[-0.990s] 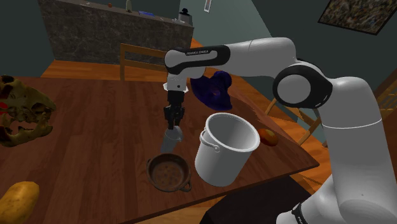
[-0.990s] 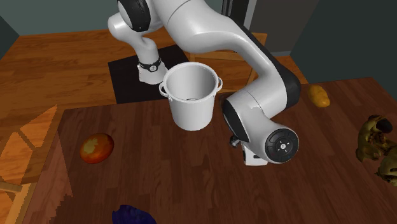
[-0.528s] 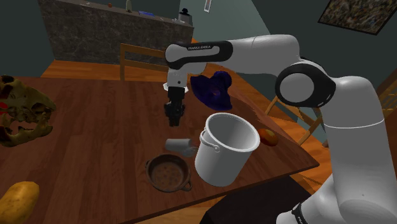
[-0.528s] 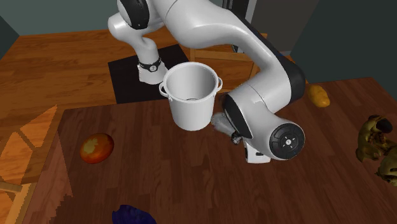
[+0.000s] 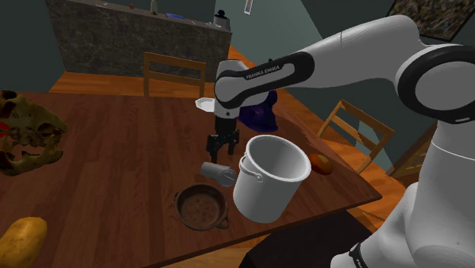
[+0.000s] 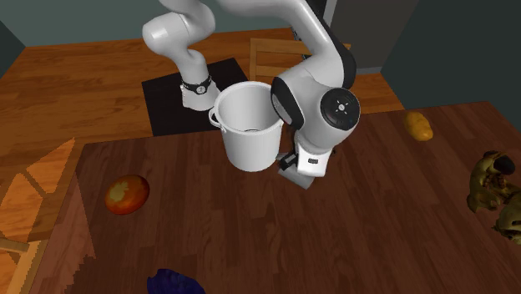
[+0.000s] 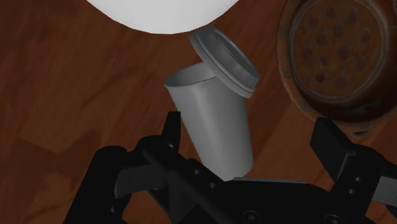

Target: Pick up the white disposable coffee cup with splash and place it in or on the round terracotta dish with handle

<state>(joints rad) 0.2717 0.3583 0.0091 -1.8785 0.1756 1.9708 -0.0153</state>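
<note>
The grey-white disposable cup (image 5: pixel 217 172) lies on its side on the wooden table, between the round brown dish with a handle (image 5: pixel 202 207) and a white bucket (image 5: pixel 270 177). In the wrist view the cup (image 7: pixel 213 118) rests with its lid (image 7: pixel 224 58) tilted off its mouth, beside the dish (image 7: pixel 343 57). My black gripper (image 5: pixel 221 148) hangs just above the cup. The gripper (image 7: pixel 247 127) stands open, its fingers (image 7: pixel 170 127) on either side of the cup and not touching it. The dish holds nothing.
The white bucket (image 6: pixel 249 125) stands close to the cup and the arm. An apple (image 5: pixel 322 164) and a blue object (image 5: pixel 259 106) lie beyond it. A skull-like ornament (image 5: pixel 27 133) and a yellow lump (image 5: pixel 19 240) sit at the shoulder view's left. Chairs (image 5: pixel 173 72) border the table.
The gripper opened and let go of the cup, which dropped onto its side beside the dish. The hand then swung toward the shoulder view's right and came low over the cup.
</note>
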